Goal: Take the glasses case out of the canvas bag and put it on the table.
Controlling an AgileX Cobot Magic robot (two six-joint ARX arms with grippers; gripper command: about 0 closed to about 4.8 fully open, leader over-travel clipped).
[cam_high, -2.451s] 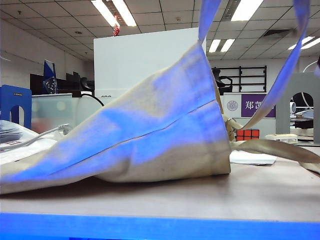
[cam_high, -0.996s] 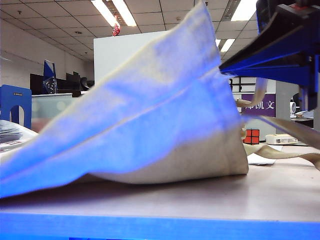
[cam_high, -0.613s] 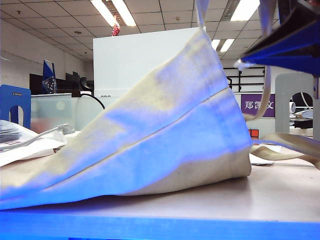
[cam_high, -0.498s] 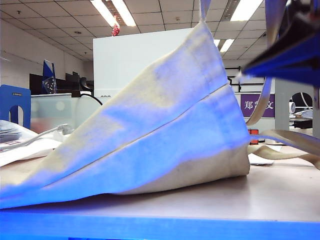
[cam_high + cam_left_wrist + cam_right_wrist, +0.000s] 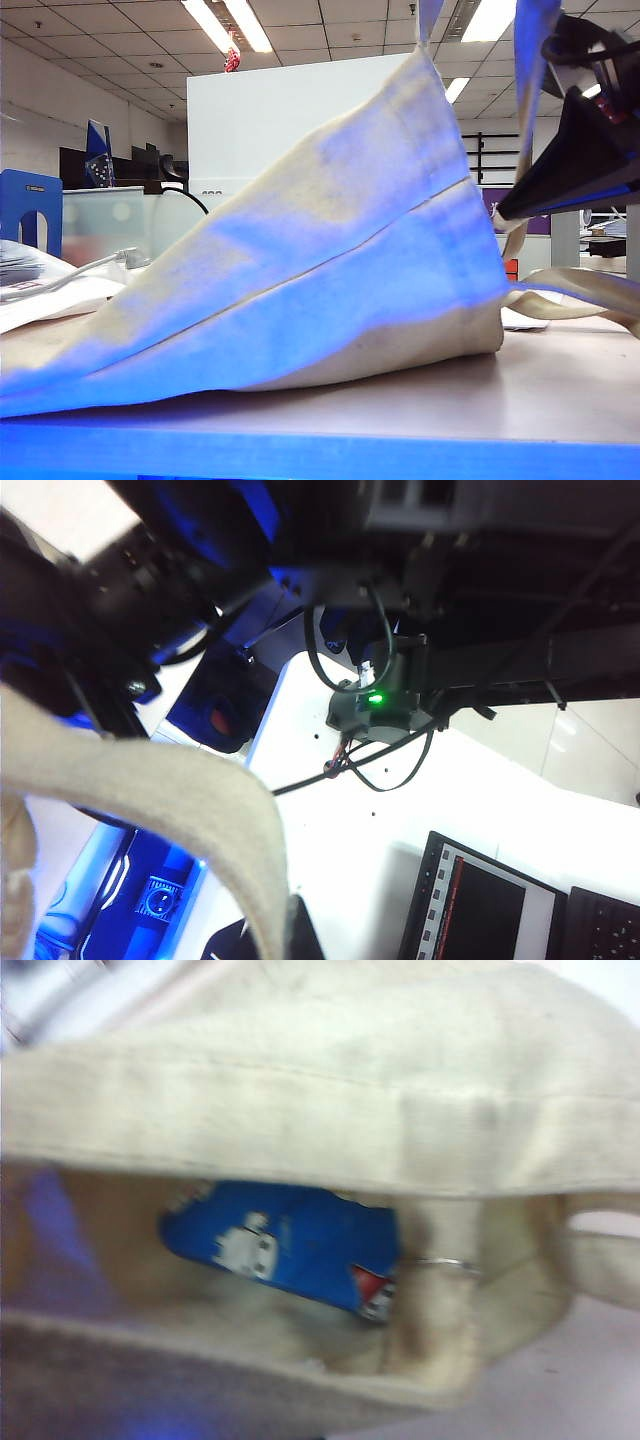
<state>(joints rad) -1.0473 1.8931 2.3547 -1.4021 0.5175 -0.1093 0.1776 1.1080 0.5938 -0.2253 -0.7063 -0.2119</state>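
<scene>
Both grippers read as closed. Black and angular, the right gripper (image 5: 585, 150) hangs at the upper right of the exterior view, above and just outside the mouth of the canvas bag (image 5: 330, 270), with nothing visible between its fingers; one strap (image 5: 528, 60) runs up beside it. The dark fingertips of the left gripper show only at the bottom edge of the left wrist view, and a beige strap (image 5: 150, 800) curves close across that view down to them, but whether the left gripper pinches it cannot be told. Nearest the exterior camera lies the table (image 5: 480, 385), on which the bag rests, its mouth end lifted into a tall peak and its body sloping down to the left. Through the open mouth the right wrist view shows the glasses case (image 5: 290, 1240), bright blue with white and red figures, lying inside on the lower cloth wall, under the upper hem. Behind the bag a slack strap (image 5: 580, 290) trails on the tabletop, and beyond it stands a white partition (image 5: 260, 120).
</scene>
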